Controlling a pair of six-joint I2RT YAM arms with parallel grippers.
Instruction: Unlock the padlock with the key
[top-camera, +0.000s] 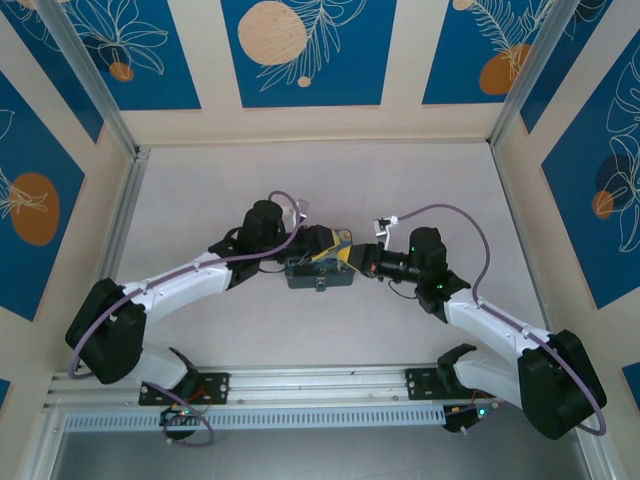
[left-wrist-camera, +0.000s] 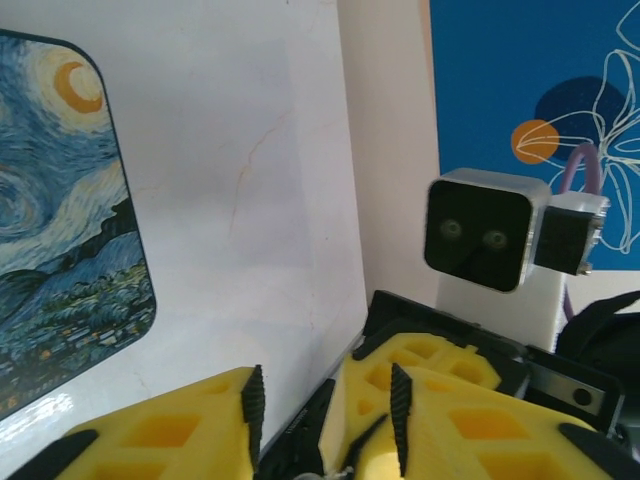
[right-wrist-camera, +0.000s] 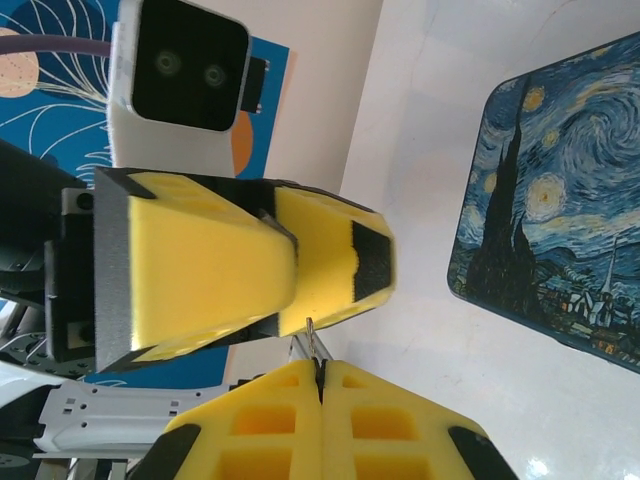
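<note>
- Small dark-grey metal padlock (left-wrist-camera: 300, 448): not between the left claw (left-wrist-camera: 327, 388) pads, and I can't make it out in the left wrist view. The left claw is held clear of the rectangular blue-and-yellow Starry Night tin (left-wrist-camera: 60, 230).
- Thin grey metal key (right-wrist-camera: 314, 345): sticks out from between the fingers of the right claw (right-wrist-camera: 320, 378), tip right under the left claw (right-wrist-camera: 365, 270). I can't tell whether it touches that claw.
- Left claw: partly open, not clamped on anything.
- Right claw: fingers pressed together, only the key between them.
- From the top camera, the left claw (top-camera: 338, 247) and right claw (top-camera: 363, 258) meet tip to tip just above the tin (top-camera: 318, 277), over its far right corner.
- The tin lies flat on the white counter (top-camera: 250, 190), lid up.
- Left arm comes at the tin from the left, right arm from the right. Both are bent low over the counter.
</note>
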